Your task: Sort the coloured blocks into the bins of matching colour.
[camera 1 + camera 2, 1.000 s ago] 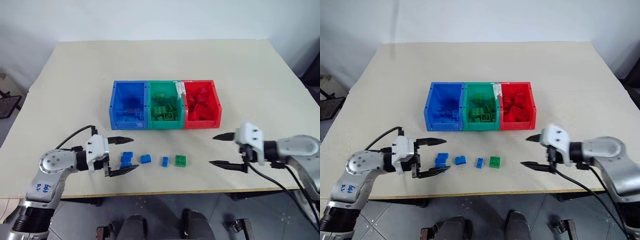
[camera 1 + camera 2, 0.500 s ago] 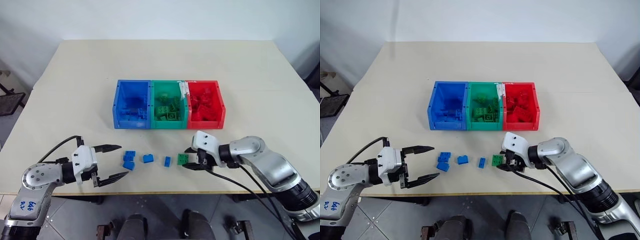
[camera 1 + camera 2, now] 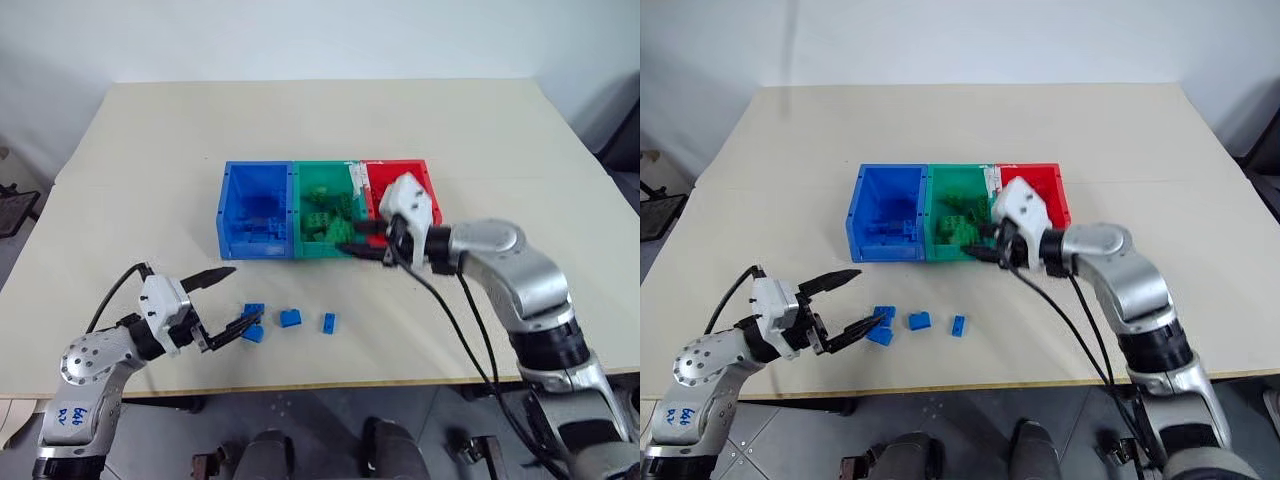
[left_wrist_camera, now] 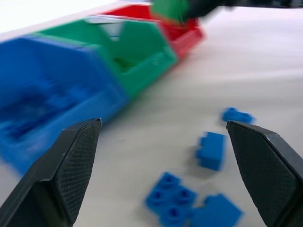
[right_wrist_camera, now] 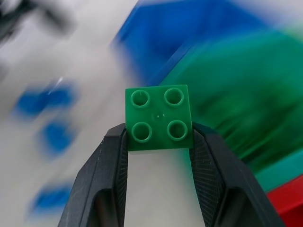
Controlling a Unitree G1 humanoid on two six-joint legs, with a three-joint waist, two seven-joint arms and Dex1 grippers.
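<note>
My right end effector (image 5: 158,137) was closed on the green block (image 5: 159,118), with one black finger pressed against each side of the block and its four studs turned toward my wrist camera. In the head view this end effector (image 3: 352,240) stood at the centre of the frame, at the front edge of the green bin (image 3: 325,212), and the block between its fingers was too small there to make out. The three bins stood joined in a row just above the middle of the frame: the blue bin (image 3: 256,210) at the left, the green bin in the middle and the red bin (image 3: 385,176) at the right, the last one partly hidden by my right hand. Green blocks were lying inside the green bin, and blue ones in the blue bin. My left end effector (image 3: 229,301) was in the lower left of the frame, wide open and holding nothing, its fingers pointing to the right. Just beside its lower fingertip lay a small group of blue blocks (image 3: 253,322) on the table (image 3: 150,160). To the right of them another blue block (image 3: 290,318) lay alone, and further right a smaller blue block (image 3: 329,322), all three apart from one another and below the bins in the frame.
</note>
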